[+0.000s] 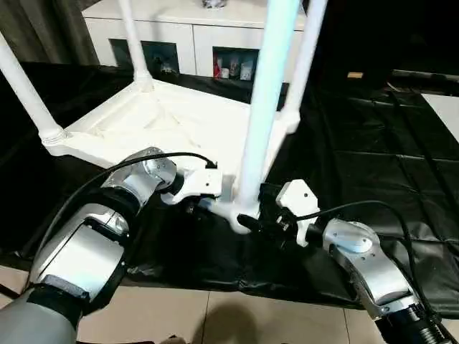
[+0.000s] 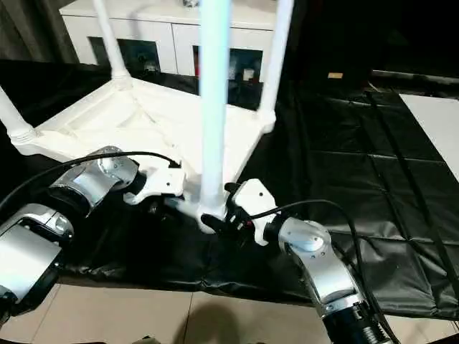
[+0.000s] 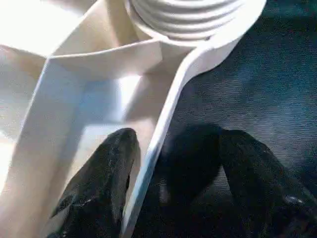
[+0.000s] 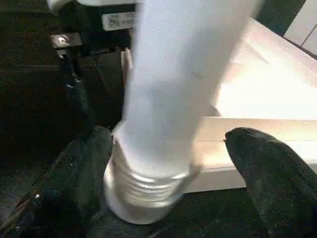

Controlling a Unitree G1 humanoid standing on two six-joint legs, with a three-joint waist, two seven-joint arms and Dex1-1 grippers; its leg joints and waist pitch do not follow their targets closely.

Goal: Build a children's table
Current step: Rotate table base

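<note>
One black-covered work table point(image 1: 373, 165), white cabinet point(image 1: 193, 32) behind

No readable text

A small white sticker point(image 4: 118, 21) sits on a dark housing behind the table leg point(image 4: 173, 89); it carries a square code and tiny print too small to make out.

Both forearms angle inward; right gripper point(image 4: 168, 198) fingers apparently spread wide.
</note>
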